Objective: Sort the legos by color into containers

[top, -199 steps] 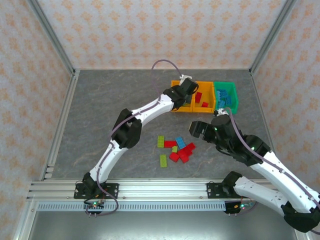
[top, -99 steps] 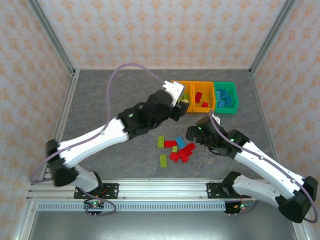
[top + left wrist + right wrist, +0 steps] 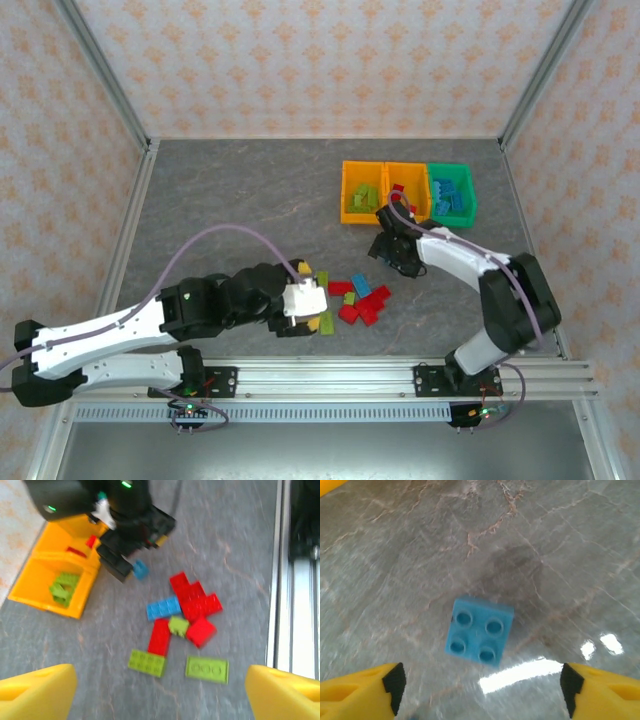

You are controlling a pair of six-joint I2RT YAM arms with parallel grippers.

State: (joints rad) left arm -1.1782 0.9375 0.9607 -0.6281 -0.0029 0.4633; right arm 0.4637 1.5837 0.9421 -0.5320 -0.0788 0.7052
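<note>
A second ago the left gripper hung over the left orange bin at the far right; now its arm is folded back and it hangs high over the near left edge of the loose pile of legos; the right gripper, which hovered just right of that pile, has moved farther off and stands just on the near side of the middle orange bin; the pile and the green bin lie as before, with lime bricks in the left bin, red bricks in the middle one and blue bricks in the green one

The left gripper's yellow fingers stand wide apart with nothing between them; ahead of them on the grey table lie two flat lime pieces, then a red cluster with a long blue brick at its left; none touches the fingers

The right gripper is also spread wide and grips nothing; a blue two-by-two brick lies studs up on the table just ahead of it, midway between its fingertips and touching neither
</note>
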